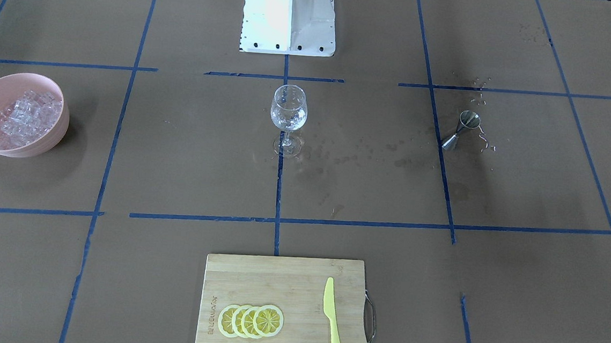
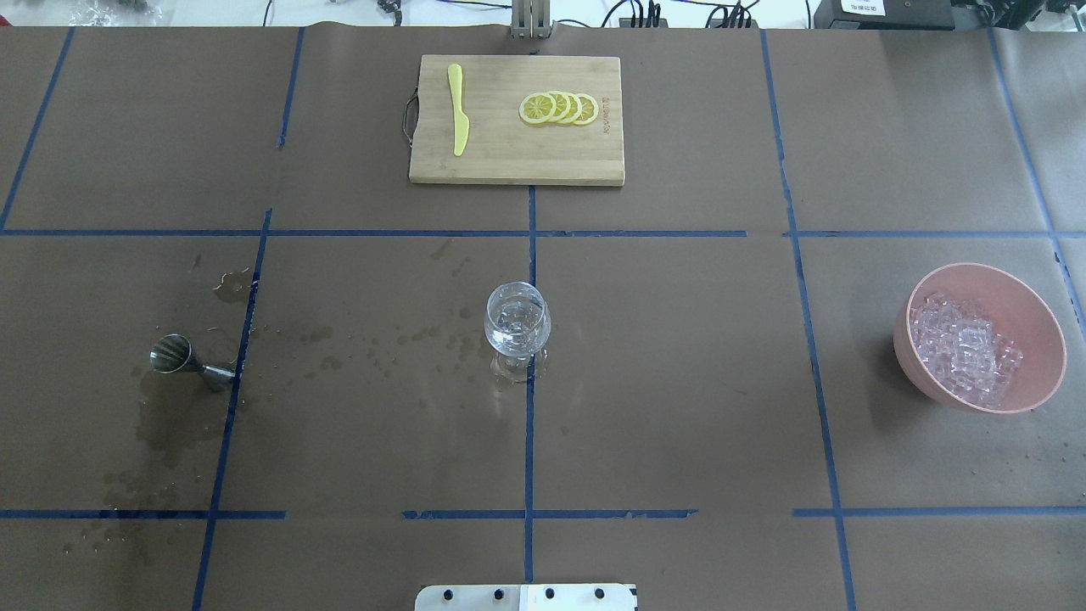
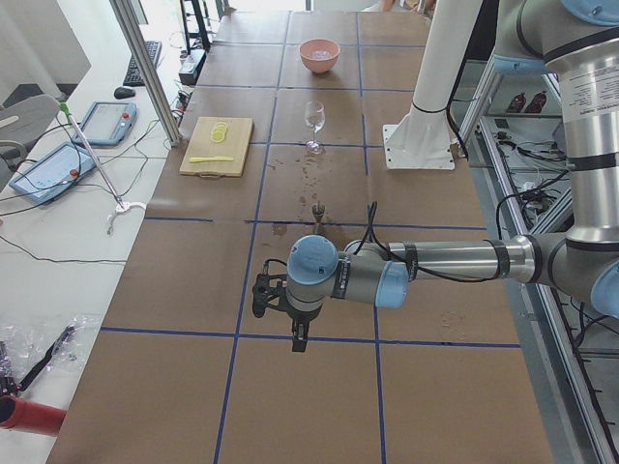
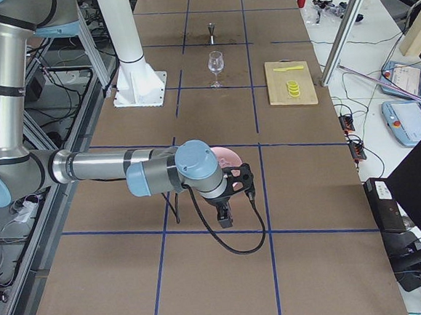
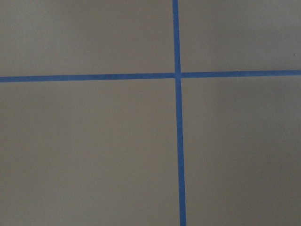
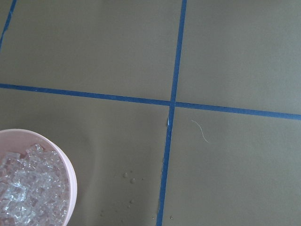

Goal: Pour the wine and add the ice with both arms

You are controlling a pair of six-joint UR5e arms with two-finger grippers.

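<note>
Ice (image 2: 963, 352) sat in pink bowl (image 2: 1022, 297) on desk (image 2: 679, 382), glass (image 2: 517, 321) upright at ctr. L gripper (image 3: 300, 342), R gripper (image 4: 226, 220): open.

Both arms were grey-silver tubes with pale blue joint caps. The left arm (image 3: 445, 259) had black rings where its sections met, and a panel of small print on its upright segment, too fine to read. A black cable (image 3: 371, 220) arched off its wrist, and the left gripper (image 3: 299, 340) was black. The right arm (image 4: 94, 166) matched it. Its own black lead (image 4: 241, 251) hung in a long loop under the black right gripper (image 4: 226, 216). The white pedestal (image 1: 289, 25) had a flat base plate edged with dark bolt holes.
</note>
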